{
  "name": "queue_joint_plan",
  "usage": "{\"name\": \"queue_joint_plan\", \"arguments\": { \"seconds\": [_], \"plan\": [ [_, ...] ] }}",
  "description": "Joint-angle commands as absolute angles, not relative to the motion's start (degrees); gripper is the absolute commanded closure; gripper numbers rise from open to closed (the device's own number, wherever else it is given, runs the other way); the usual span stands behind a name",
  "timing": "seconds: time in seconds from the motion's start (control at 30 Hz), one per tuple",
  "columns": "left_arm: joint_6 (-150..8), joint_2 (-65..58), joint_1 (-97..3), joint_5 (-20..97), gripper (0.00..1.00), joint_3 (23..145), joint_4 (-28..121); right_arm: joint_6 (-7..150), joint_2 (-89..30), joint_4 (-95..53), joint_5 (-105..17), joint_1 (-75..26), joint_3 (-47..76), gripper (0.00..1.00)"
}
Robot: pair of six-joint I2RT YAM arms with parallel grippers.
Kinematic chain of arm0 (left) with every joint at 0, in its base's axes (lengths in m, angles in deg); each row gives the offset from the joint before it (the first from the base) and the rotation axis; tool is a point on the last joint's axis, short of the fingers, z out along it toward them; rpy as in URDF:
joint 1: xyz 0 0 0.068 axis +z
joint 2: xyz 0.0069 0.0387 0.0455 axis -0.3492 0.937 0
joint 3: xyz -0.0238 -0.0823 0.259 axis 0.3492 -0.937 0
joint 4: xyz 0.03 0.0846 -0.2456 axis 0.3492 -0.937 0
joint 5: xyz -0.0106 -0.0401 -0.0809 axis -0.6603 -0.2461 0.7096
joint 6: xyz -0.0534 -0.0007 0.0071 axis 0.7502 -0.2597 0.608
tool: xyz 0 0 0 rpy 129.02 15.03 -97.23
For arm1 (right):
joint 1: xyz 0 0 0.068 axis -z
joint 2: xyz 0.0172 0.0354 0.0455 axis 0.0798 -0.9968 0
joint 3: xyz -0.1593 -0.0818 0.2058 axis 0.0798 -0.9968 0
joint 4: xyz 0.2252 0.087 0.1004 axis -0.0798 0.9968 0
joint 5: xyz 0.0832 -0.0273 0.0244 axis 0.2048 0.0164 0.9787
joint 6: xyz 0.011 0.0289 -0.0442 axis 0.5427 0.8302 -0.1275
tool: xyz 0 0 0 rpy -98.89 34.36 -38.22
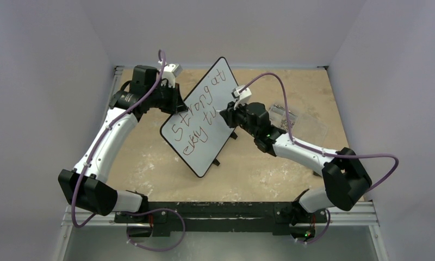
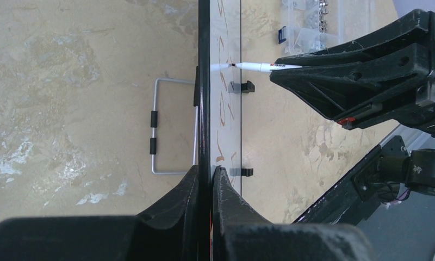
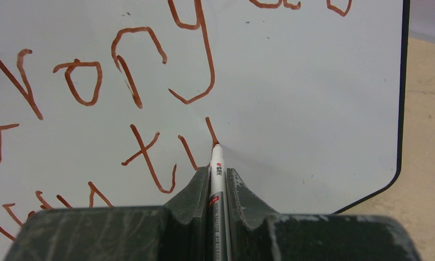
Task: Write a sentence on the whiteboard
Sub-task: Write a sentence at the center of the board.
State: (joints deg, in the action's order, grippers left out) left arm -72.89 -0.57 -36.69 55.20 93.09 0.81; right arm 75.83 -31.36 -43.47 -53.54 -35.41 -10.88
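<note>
The whiteboard [image 1: 202, 117] stands tilted on the table, held upright at its far left edge by my left gripper [image 1: 174, 100], which is shut on its black rim [image 2: 204, 109]. The sentence [image 1: 196, 122] runs in two slanted reddish-brown lines; it also shows in the right wrist view [image 3: 134, 70]. My right gripper [image 1: 229, 117] is shut on a red-and-white marker [image 3: 217, 179], whose tip touches the board at the end of the second line. The marker also shows in the left wrist view [image 2: 259, 67], tip against the board face.
A small clear plastic box of metal bits [image 1: 283, 115] lies right of the board, behind my right arm; it also shows in the left wrist view [image 2: 313, 22]. A wire stand [image 2: 169, 128] sticks out behind the board. Grey walls enclose the table.
</note>
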Motion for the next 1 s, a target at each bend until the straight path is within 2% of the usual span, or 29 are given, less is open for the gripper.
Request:
{"name": "queue_joint_plan", "arguments": {
  "seconds": [0.0,0.5,0.97],
  "plan": [
    [-76.58,-3.04,-36.79,52.54,1.0,93.42,3.39,77.16,-31.48,-44.26,-51.8,-35.59,-12.63,1.0],
    [-76.61,-3.69,-36.78,52.49,1.0,93.39,3.49,75.35,-30.67,-41.53,-55.13,-35.57,-11.8,1.0],
    [-76.44,-4.11,-36.79,52.78,1.0,93.43,3.53,72.93,-23.07,-36.36,-57.75,-35.57,-6.52,1.0]
  ]
}}
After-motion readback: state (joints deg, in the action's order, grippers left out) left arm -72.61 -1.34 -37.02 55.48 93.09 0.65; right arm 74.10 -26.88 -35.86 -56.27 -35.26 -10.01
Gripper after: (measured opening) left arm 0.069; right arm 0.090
